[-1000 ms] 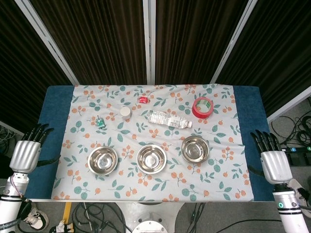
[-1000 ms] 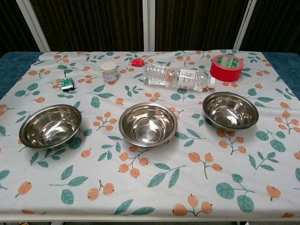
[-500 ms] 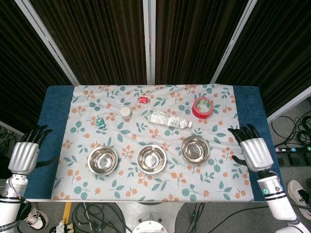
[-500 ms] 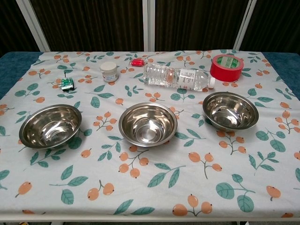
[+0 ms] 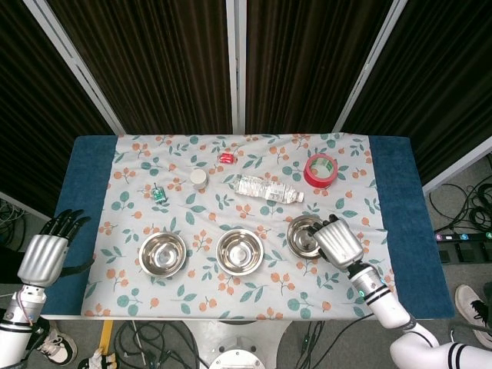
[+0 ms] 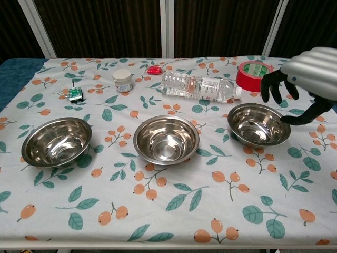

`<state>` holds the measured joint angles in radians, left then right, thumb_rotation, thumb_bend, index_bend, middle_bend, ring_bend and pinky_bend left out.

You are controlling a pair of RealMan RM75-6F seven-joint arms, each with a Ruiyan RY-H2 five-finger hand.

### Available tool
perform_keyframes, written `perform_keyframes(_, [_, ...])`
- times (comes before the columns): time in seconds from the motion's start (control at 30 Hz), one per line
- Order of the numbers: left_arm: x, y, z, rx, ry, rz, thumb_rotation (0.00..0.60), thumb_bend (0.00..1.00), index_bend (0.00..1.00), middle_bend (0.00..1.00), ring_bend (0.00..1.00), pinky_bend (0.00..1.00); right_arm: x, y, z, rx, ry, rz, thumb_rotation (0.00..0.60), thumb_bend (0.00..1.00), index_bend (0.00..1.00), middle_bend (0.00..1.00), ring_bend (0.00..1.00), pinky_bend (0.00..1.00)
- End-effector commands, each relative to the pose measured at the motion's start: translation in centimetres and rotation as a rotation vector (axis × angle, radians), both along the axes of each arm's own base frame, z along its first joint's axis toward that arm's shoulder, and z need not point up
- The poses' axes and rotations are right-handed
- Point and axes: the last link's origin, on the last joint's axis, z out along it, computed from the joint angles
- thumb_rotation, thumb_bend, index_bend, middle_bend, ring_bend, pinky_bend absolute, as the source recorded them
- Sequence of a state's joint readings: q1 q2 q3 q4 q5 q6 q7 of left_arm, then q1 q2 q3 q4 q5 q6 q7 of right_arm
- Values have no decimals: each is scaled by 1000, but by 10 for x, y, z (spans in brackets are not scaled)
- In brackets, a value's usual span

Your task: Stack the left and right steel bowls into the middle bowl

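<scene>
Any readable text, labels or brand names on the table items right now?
None can be read.
Red tape roll: green inner label, print too blurred.
Water bottle: clear label, no legible text.
White jar, small green item, small red item: too small.

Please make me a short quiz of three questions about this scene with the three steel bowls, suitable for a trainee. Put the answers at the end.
1. True or false: one steel bowl is already stacked inside the middle bowl.
2. Which hand is over the right bowl? A) right hand B) left hand C) neither
3. Fill in: the clear plastic bottle lies on its ____ behind the bowls.

Key
1. False: the left bowl, the middle bowl and the right bowl stand apart in a row on the floral cloth.
2. A: the right hand is over the right bowl with its fingers spread and holds nothing; the left hand is off the table's left edge.
3. side
</scene>
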<state>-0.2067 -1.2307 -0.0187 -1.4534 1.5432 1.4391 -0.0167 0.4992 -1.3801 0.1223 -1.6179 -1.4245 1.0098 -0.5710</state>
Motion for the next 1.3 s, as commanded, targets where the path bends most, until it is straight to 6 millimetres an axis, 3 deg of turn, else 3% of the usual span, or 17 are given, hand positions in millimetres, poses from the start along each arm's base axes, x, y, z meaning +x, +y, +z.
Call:
perform_keyframes(0.03, [-2, 0, -1, -9, -2, 4, 532, 156, 235, 222, 123, 225, -5, 1, -14, 23, 37, -24, 600, 183, 437, 503, 526, 346])
perform_keyframes(0.5, [-10, -1, -1, -34, -18, 18, 524, 155, 235, 222, 123, 225, -11, 8, -35, 67, 63, -62, 600, 159, 437, 501, 491, 304])
perform_keyframes(0.8, [-10, -1, -1, -44, -26, 23, 521, 156, 236, 222, 124, 225, -3, 8, -29, 57, 31, -50, 600, 145, 438, 497, 464, 281])
perform_keyframes(0.97, [-11, 0, -3, -52, -17, 24, 521, 156, 235, 222, 124, 225, -9, 11, -31, 70, 57, -67, 600, 142, 438, 495, 464, 280])
perform_keyframes(1.3, [-15, 2, -5, -53, 1, 32, 522, 156, 235, 222, 123, 225, -11, 2, -47, 80, 82, -62, 600, 147, 436, 493, 424, 279])
